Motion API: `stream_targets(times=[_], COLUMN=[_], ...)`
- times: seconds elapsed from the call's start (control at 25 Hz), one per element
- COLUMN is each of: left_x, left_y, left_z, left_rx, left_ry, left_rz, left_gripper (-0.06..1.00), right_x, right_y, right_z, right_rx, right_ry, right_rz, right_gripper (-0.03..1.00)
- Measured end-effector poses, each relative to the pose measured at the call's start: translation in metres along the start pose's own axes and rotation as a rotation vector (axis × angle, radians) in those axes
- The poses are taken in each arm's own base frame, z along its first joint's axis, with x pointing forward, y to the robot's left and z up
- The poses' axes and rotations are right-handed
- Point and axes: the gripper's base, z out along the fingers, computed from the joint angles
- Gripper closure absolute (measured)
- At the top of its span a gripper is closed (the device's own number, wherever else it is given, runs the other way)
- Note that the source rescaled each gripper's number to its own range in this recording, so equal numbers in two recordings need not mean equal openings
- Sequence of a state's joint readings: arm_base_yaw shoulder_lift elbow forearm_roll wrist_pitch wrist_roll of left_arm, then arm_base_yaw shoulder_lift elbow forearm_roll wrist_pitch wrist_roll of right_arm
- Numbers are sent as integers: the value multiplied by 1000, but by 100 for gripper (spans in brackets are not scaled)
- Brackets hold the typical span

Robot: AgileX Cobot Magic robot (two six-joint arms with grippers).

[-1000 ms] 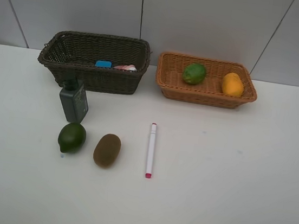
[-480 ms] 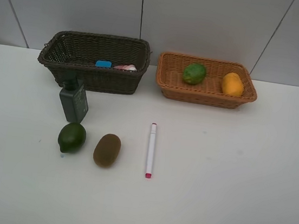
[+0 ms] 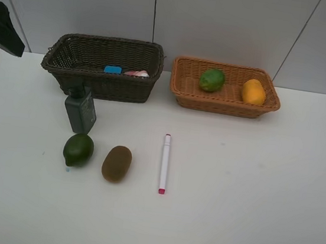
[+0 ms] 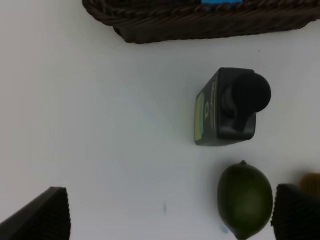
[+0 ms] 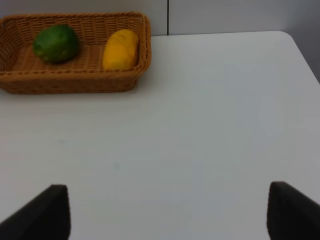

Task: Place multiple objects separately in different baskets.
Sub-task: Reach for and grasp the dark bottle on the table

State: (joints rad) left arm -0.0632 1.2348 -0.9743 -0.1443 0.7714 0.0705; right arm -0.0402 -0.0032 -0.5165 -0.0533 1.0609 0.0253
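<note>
Left gripper [image 4: 170, 220] noted wide apart, empty, above dark green bottle [image 4: 227, 107] and green fruit [image 4: 245, 199] on table [image 3: 249, 198]. Right gripper [image 5: 167, 215] likewise apart, empty. Mango [image 3: 253, 91] seen in tan basket [image 3: 182, 88]; marker [image 3: 164, 162] on table.

Only one diff vs. the earlier pics that I see: a dark part of the left arm [image 3: 1, 28] now shows at the upper left edge of the ext. high view, where before there was just wall and the corner of the surface [image 3: 249, 198]. It sits well left of the dark brown basket [image 3: 99, 84], not touching it. Can't tell which part of the arm it is.
</note>
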Motion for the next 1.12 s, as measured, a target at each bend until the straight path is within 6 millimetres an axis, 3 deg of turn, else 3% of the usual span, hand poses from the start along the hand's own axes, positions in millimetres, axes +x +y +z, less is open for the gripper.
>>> stream_targets(times=[0.56,0.84,1.12], left_x=[-32,-30,-28], left_y=[-53,-54,-50], left_z=[70,99,114], left_rx=[50,3,-41], left_ry=[132,225,247], left_rz=[122,132,143], left_gripper=[-5,-5,-5], right_x=[0,0,0], right_y=[0,0,0], right_z=[0,0,0], right_rx=[0,0,0], right_ry=[0,0,0], right_rz=[1,1,1], right_gripper=[-1,-1,-1])
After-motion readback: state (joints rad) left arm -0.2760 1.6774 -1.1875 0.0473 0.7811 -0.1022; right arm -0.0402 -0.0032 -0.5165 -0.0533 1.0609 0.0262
